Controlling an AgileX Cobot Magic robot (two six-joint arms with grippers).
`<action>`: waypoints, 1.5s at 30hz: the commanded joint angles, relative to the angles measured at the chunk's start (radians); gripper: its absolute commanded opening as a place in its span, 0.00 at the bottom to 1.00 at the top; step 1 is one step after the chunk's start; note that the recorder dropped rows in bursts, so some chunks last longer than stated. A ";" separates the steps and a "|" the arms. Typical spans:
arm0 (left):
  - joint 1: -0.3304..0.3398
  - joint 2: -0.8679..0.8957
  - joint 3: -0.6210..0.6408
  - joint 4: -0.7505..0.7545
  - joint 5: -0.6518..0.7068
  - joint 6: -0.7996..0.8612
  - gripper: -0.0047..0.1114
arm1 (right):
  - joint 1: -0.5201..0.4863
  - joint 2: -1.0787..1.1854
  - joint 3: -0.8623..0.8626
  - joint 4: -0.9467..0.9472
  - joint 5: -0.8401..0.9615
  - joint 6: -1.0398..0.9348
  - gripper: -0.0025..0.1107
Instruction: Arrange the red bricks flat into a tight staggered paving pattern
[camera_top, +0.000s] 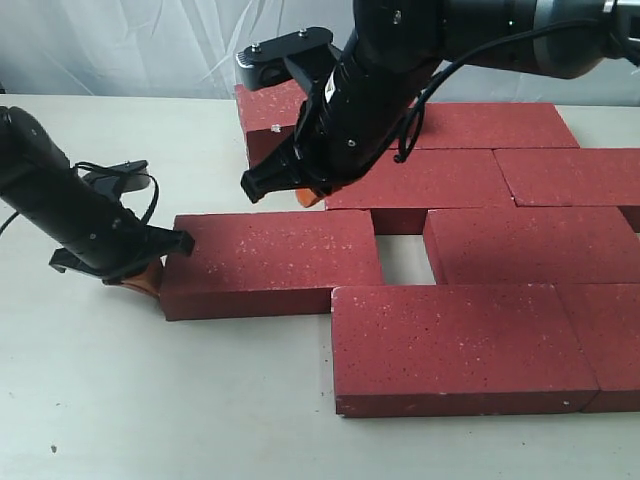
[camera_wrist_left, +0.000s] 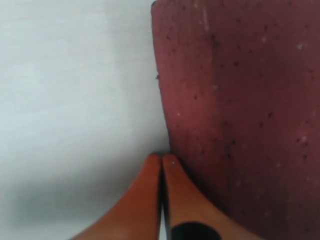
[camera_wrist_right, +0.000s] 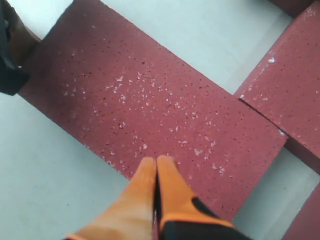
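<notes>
Hiding part of the rough, white-speckled red bricks (camera_top: 450, 340), some cropped, the right gripper (camera_wrist_right: 156, 162) is seen pinched closed, as is the left gripper (camera_wrist_left: 161, 160).

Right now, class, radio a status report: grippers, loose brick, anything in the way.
Left gripper shut, tips at loose brick. Right gripper shut, over it. Gap to next brick open, nothing blocking.

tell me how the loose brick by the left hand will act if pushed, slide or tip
The brick lies flat and wide, so it should slide, not tip or roll. Its rough matte surface will probably drag on the table. It looks thick and solid, so likely stiff and heavy for the shut left hand.
</notes>
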 joint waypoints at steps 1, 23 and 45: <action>-0.027 0.004 0.004 -0.032 -0.009 0.023 0.04 | -0.003 -0.012 0.002 -0.012 -0.022 0.003 0.02; -0.161 0.004 -0.003 -0.155 -0.156 0.065 0.04 | -0.003 -0.012 0.002 0.017 -0.034 0.005 0.02; -0.082 -0.010 -0.011 -0.154 -0.104 0.084 0.04 | -0.005 -0.012 0.002 0.004 -0.040 0.005 0.02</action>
